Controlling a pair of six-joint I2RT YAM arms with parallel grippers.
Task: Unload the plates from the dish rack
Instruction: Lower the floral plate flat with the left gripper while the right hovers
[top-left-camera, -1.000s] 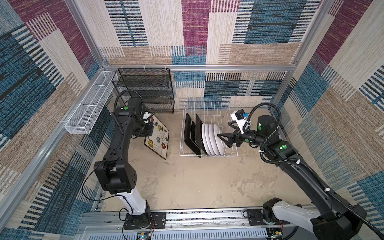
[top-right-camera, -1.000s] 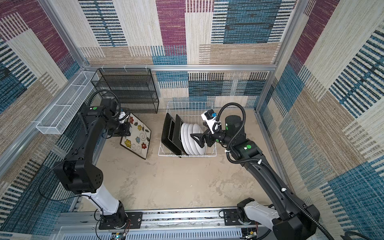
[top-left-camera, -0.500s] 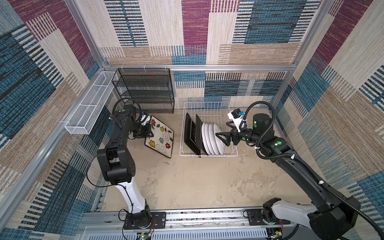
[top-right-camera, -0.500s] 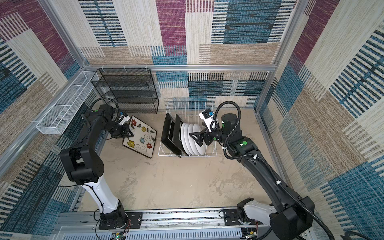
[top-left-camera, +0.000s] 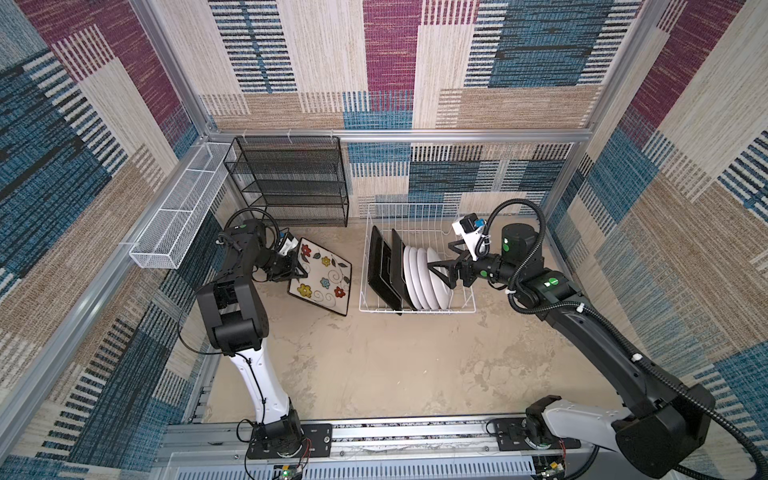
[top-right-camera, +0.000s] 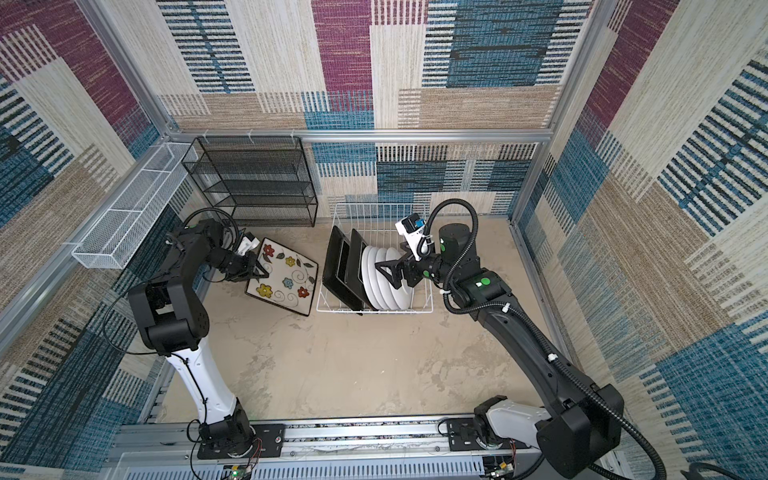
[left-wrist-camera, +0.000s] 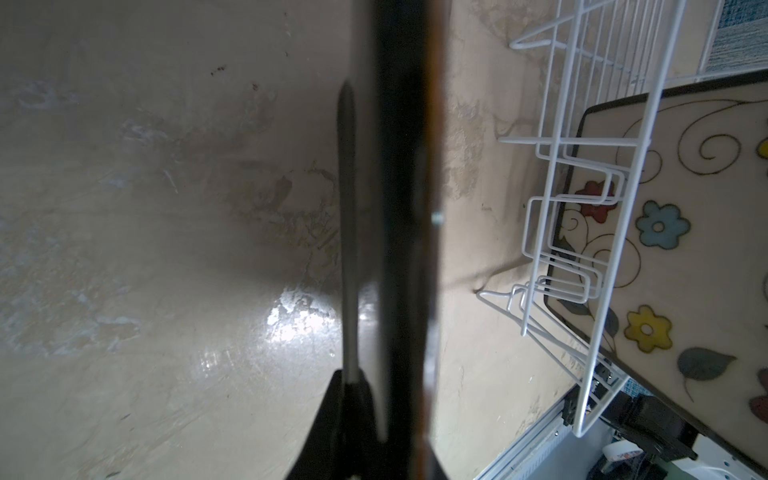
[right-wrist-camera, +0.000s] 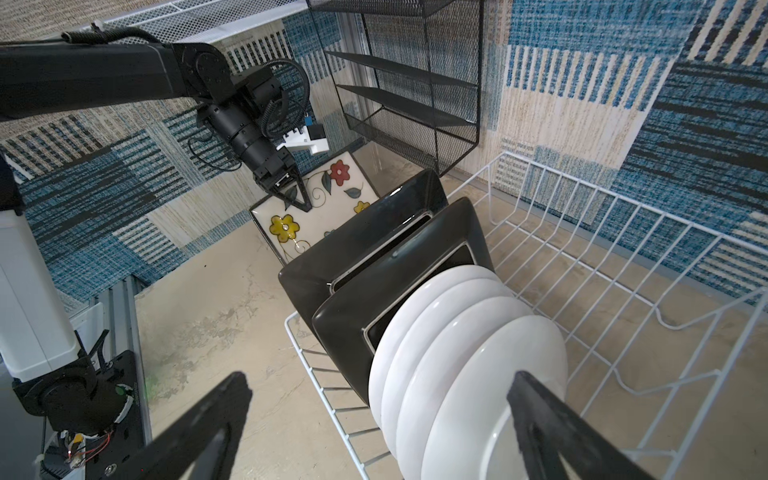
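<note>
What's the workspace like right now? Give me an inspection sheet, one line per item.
Surface: beige mottled table.
Job's things: dish rack holds two square plates and four round plates on edge; flowered plate outside it, tilted.
Clutter: black mesh shelf, white mesh basket, back left.
Grippers: left gripper shut on flowered plate's edge; right gripper open at the nearest round plate.
Cables: hose loops over right wrist; cable loops at left.
Surroundings: patterned woven walls.

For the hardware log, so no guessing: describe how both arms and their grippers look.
The left arm and right arm are black, with a white segment near the base, green dots on joints and looping black cables. The left gripper and right gripper have black triangular fingers and a white wrist camera mount with blue.
</note>
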